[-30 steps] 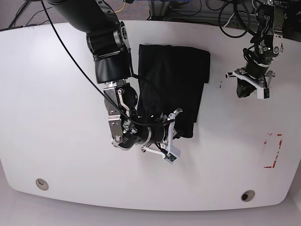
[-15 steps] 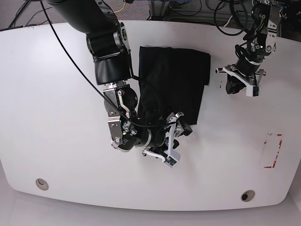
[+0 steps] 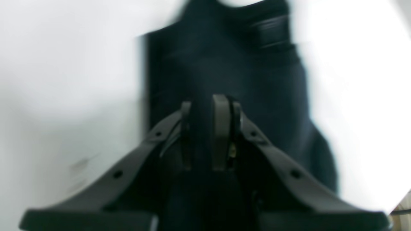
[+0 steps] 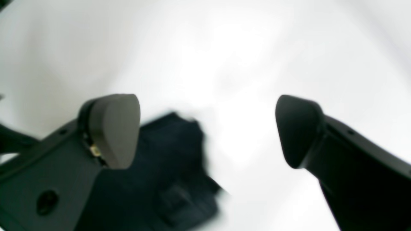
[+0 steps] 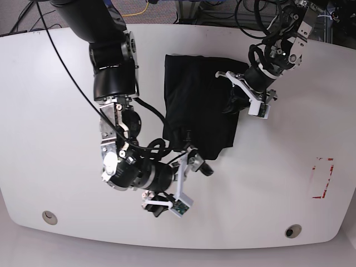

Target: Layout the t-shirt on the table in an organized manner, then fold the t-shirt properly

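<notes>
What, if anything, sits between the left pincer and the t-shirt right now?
Nothing visible. The left pincer hangs at the folded t-shirt's right edge, with only black fabric ahead of its fingertips in the blurred wrist view.

Ahead of my right claw, the glossy white table [image 5: 61,105] carries a folded black fabric t-shirt [image 5: 197,105] lying flat.

The left tool [image 3: 208,106], fingers nearly together, hangs over the black t-shirt [image 3: 224,64].
</notes>
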